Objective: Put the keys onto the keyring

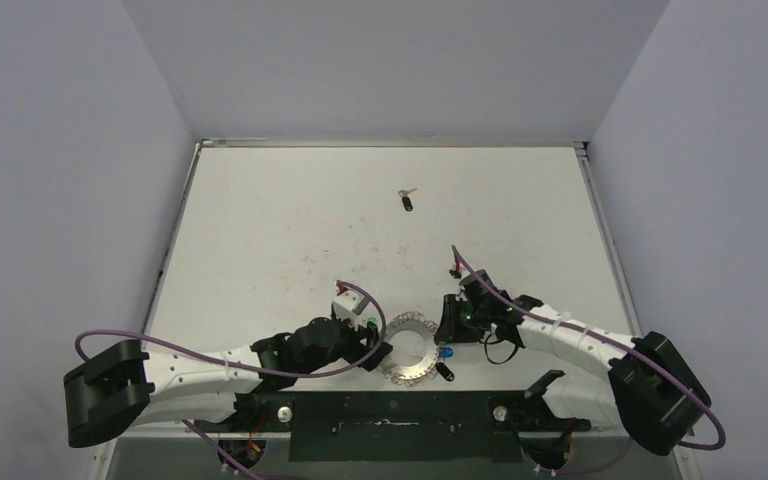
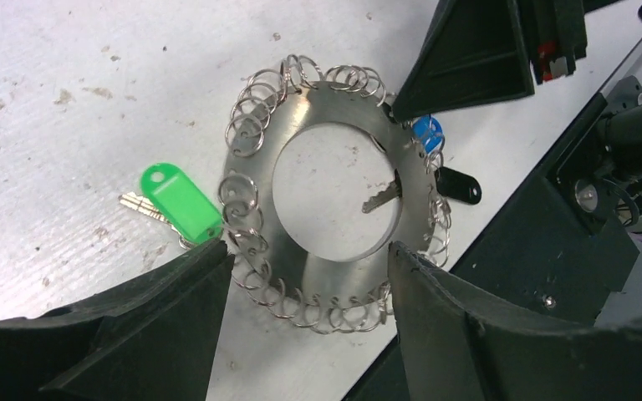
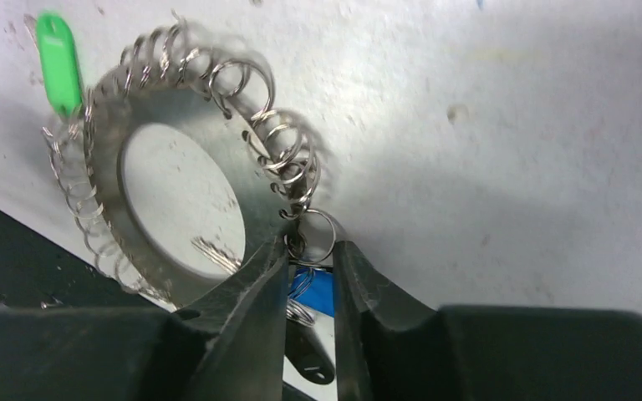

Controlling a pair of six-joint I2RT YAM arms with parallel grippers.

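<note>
The left pincer (image 2: 308, 247) stands wide over the ring's (image 2: 334, 104) near rim. The right pincer (image 3: 311, 246) is narrow around a rim loop (image 3: 318, 212); whether it grips, I cannot tell. Two keys lie close by it, one at the ring's left side, another key (image 1: 406, 200) far ahead. A loose pinch could slip off and shove the ring.

A: Top cam: high, behind the arm bases, looking down over the whole desk (image 1: 290, 230).
B: Wrist cams: close in, each aimed down past its own fingers (image 2: 159, 334). Both frame the keyring (image 2: 334, 280) from opposite sides; top sees it too.
</note>
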